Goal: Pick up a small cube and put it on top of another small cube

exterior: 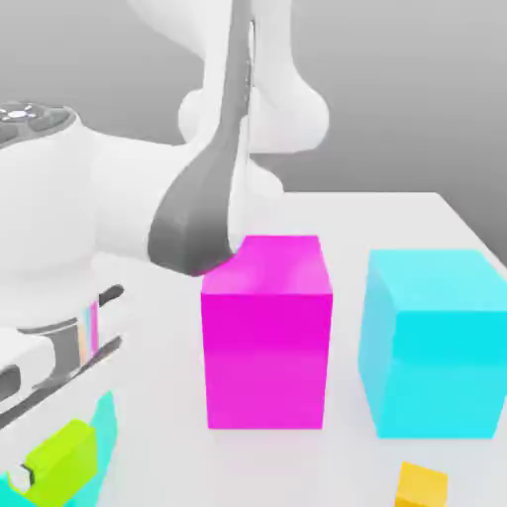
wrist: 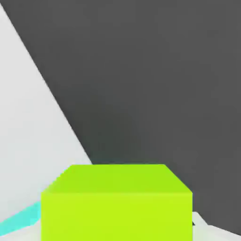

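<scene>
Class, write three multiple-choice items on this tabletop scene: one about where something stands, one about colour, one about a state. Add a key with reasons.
1. In the exterior view, the large cyan block stands on which side of the large magenta block?
A. the exterior view's left
B. the exterior view's right
C. on top of it

2. What colour is the small cube in front of the large cyan block?
A. orange-yellow
B. red
C. white

3. What is the state of the small lime cube?
A. lying free on the table
B. stacked on the magenta block
C. held in the shut gripper

Key: B, cyan sits to the exterior view's right; A, its faces are orange-yellow; C, it sits by the fingers at the arm's end.
</scene>
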Controlling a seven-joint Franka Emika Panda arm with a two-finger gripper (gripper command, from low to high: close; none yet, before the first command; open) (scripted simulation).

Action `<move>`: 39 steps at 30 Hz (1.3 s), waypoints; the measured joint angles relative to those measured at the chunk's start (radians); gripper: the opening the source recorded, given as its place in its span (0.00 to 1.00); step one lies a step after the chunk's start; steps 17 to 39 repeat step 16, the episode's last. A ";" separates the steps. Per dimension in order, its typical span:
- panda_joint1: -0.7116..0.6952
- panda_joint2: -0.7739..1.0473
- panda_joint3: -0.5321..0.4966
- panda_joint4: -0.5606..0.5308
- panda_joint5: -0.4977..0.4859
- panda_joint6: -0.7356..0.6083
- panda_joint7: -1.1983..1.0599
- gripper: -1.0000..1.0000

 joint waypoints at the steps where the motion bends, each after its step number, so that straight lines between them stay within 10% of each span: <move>1: 0.028 -0.003 0.015 -0.016 -0.006 0.000 0.025 0.00; 9: 0.248 -0.004 0.169 -0.143 0.014 0.116 0.234 0.00; 10: 0.278 0.038 0.189 -0.144 0.019 0.162 0.262 1.00; 39: 0.293 0.059 0.198 -0.144 0.021 0.186 0.276 1.00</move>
